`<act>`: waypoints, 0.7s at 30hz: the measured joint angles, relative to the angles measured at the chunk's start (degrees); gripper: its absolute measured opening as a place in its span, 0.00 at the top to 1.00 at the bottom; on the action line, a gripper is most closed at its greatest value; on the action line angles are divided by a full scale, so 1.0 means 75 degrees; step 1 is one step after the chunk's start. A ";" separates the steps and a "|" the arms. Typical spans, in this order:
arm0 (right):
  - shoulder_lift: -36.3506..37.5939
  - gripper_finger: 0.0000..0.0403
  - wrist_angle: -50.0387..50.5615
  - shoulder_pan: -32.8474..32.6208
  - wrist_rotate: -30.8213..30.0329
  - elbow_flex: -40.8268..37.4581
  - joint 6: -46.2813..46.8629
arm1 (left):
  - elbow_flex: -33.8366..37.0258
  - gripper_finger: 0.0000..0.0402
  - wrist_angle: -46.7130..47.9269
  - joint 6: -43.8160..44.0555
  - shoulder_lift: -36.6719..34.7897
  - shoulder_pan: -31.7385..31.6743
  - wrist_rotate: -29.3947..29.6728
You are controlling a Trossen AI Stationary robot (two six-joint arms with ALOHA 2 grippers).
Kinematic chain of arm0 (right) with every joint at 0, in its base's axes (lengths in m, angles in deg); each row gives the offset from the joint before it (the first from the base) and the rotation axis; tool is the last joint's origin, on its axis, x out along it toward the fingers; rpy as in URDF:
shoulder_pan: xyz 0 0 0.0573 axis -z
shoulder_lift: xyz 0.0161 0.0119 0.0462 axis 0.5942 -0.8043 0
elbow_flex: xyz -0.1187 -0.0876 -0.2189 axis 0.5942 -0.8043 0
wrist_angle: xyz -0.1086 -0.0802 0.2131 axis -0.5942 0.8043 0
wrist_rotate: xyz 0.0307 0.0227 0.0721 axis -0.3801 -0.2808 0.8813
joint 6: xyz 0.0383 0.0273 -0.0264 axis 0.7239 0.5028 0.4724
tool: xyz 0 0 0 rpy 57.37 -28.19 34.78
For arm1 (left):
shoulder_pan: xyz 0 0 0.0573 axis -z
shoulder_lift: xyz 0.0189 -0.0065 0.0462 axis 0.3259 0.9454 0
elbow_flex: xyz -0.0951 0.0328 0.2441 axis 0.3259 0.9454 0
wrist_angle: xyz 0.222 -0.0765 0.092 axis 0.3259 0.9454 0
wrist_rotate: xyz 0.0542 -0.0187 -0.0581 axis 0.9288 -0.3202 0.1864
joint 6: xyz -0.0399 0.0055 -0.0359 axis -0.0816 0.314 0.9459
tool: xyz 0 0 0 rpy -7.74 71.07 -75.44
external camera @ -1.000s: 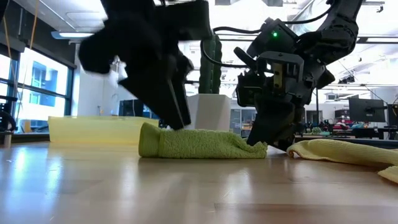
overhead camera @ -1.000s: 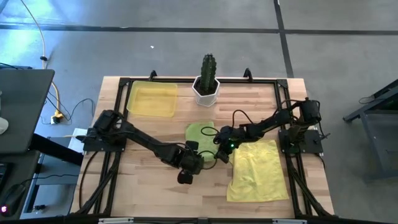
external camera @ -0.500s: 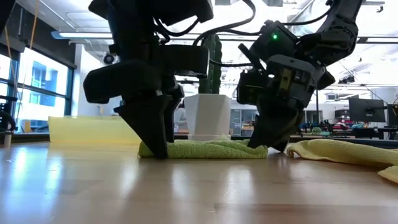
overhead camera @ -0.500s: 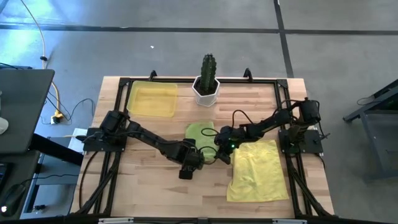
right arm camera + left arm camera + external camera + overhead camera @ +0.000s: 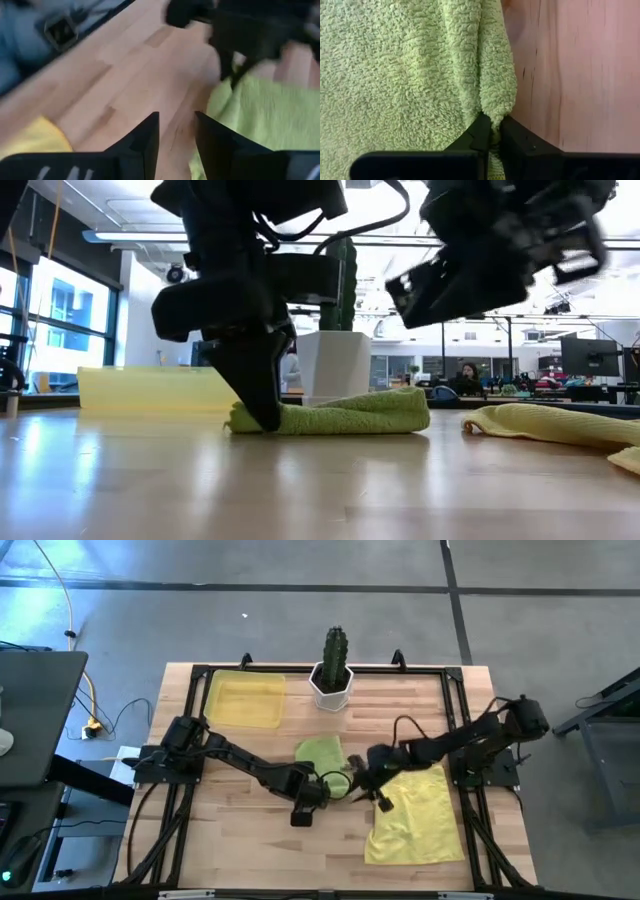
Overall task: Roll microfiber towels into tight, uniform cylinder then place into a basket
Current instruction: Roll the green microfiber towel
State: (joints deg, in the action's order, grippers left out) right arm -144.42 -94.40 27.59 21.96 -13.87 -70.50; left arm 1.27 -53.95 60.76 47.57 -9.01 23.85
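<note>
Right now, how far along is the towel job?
Done: nothing; the basket holds no towel. In hand: the left gripper pinches an edge of the partly folded green towel, while the right gripper is open above the table. Left: finish rolling it, roll the flat yellow towel, basket both.

The counter point(image 5: 250, 840) was pale wood planks edged by a black metal frame point(image 5: 455, 710), standing on a grey concrete floor point(image 5: 300, 620) crossed by dark seams. At nine o'clock sat a dark desk point(image 5: 35, 720), with a yellow cable point(image 5: 70, 610) trailing across the floor toward eleven. Seen from counter level, the room behind was bright: tall windows point(image 5: 60, 320) at nine o'clock, strip lights on the ceiling point(image 5: 120, 237), monitors point(image 5: 590, 358) at three o'clock, and a seated person point(image 5: 466, 373) far back.
</note>
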 joint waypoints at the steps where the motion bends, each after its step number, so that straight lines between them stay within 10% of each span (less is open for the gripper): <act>1: -0.0022 0.72 -0.0037 -0.0214 -0.0293 -0.0024 -0.0352 | 0.0000 0.97 -0.0001 0.0000 0.0000 -0.0052 -0.0084; 8: -0.0761 0.72 -0.0182 -0.1128 -0.2889 -0.0034 -0.0956 | 0.0000 0.95 -0.0079 -0.0010 0.0000 -0.0285 -0.0513; 21: -0.1582 0.72 -0.0747 -0.1061 -0.4377 -0.0031 -0.0955 | 0.0006 0.94 -0.0262 -0.0026 0.0015 -0.0299 -0.0671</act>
State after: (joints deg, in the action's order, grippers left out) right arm -156.28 -100.00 19.64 -10.87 -14.10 -77.67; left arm 1.31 -55.91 60.56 47.68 -11.25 18.81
